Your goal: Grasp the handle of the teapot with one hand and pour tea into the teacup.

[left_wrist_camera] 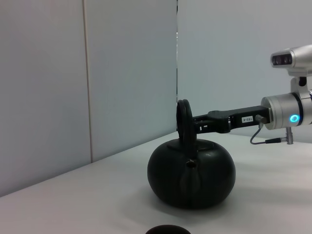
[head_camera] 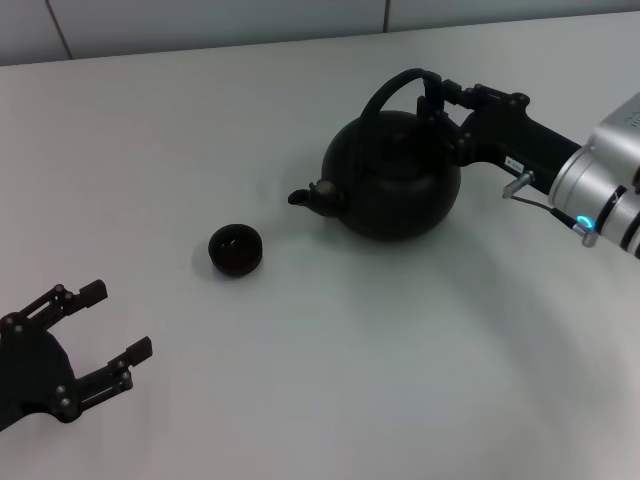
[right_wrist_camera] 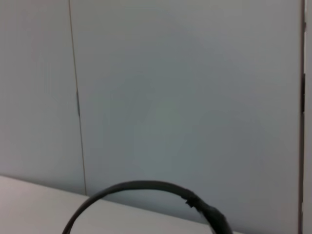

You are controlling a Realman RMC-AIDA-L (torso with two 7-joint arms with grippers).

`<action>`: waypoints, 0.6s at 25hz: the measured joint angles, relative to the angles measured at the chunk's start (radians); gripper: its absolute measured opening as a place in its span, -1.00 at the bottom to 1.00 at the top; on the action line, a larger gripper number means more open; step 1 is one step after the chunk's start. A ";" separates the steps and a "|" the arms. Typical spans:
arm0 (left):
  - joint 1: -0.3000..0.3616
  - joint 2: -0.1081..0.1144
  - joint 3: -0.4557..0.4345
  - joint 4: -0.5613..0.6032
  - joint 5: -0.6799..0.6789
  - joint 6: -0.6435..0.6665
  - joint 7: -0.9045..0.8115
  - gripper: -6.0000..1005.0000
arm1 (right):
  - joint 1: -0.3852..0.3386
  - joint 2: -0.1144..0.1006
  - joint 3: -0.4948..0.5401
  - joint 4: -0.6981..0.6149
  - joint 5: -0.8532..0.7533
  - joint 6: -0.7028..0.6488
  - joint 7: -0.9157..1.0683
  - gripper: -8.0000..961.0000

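While its jaws are opening on the handle [head_camera: 395,88], though black on black blurs the contact, the right gripper [head_camera: 437,98] should leave the teapot [head_camera: 392,175] standing right of center on the counter. Teacup [head_camera: 236,249] sits mid-counter, in front of the spout. Left gripper [head_camera: 112,325] idles released, near-left corner.

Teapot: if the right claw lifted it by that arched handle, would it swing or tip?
The teapot looks bulky and probably heavy. The right claw would hold the handle off its top, toward the back, so the spout may dip forward. The thin handle may pivot, so expect some swing.
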 joint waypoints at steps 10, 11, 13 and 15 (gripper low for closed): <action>-0.005 0.000 0.001 0.000 0.000 0.001 -0.002 0.61 | -0.085 0.001 0.037 -0.007 0.003 -0.115 0.000 0.22; -0.005 0.000 0.001 0.000 0.000 0.001 -0.002 0.61 | -0.085 0.001 0.037 -0.007 0.003 -0.115 0.000 0.30; -0.008 0.000 0.001 0.000 0.000 0.000 -0.002 0.61 | -0.130 0.000 0.043 -0.007 0.004 -0.175 0.000 0.41; -0.022 0.000 0.006 0.000 0.000 -0.013 -0.003 0.61 | -0.203 0.001 0.084 -0.003 0.004 -0.269 -0.009 0.46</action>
